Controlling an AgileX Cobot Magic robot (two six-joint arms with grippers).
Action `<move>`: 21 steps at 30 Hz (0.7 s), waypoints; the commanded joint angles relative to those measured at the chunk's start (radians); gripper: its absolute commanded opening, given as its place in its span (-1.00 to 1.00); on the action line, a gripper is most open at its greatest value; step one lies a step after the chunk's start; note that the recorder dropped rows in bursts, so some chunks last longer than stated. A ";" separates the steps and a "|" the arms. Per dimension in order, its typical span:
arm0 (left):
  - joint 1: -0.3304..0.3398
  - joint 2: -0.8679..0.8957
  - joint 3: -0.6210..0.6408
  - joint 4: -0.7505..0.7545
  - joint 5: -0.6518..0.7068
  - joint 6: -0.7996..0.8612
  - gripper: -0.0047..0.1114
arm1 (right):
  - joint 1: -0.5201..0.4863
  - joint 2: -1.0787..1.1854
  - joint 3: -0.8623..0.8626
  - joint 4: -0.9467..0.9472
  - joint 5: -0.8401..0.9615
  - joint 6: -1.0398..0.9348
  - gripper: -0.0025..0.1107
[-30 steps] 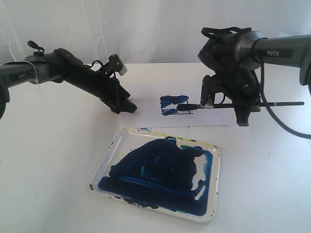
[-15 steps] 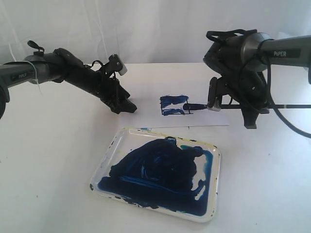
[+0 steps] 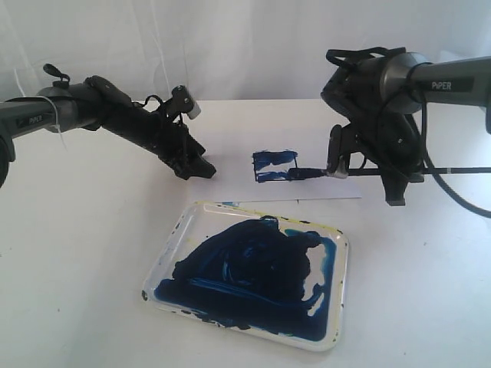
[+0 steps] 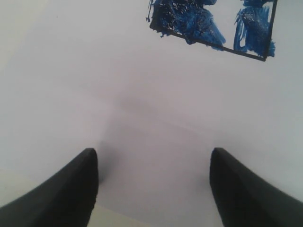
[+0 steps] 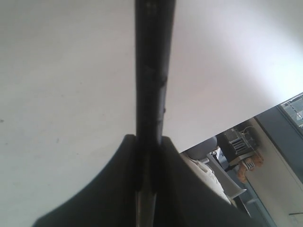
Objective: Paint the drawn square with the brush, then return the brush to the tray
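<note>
Exterior view: the right gripper [image 3: 334,170] is clamped on the brush [image 3: 311,173], whose black handle runs back past the arm while the blue-stained bristle end reaches out ahead of the fingertips to the near edge of the drawn square [image 3: 275,165]; whether the bristles press on the paper cannot be told. The square lies between the two grippers on a flat paper sheet [image 3: 322,190], with blue paint across two bands and a white strip left bare between them. The left gripper [image 3: 201,167] sits low at the opposite side of the square, near it but apart, jaws spread and holding nothing. The tray [image 3: 178,234], smeared dark blue with yellowish specks on its rim, rests on the white tabletop [image 3: 77,268], apart from both grippers and closer to the camera than the sheet. In the left wrist view the left gripper [image 4: 151,161] shows two dark fingertips wide apart over the paper sheet [image 4: 165,118], and the drawn square [image 4: 213,23] lies ahead of them, two blue patches parted by a white gap. In the right wrist view the right gripper [image 5: 149,142] pinches the brush [image 5: 150,71], which runs straight out ahead from between the closed fingers [image 5: 113,189].
</note>
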 commanded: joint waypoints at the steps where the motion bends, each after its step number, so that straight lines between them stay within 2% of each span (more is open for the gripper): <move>1: -0.003 0.003 0.005 0.018 0.021 -0.006 0.29 | -0.005 0.000 0.004 0.001 0.006 -0.015 -0.96; 21: -0.003 0.003 0.005 0.018 0.021 -0.006 0.29 | -0.005 0.000 0.004 -0.105 0.006 0.006 -0.96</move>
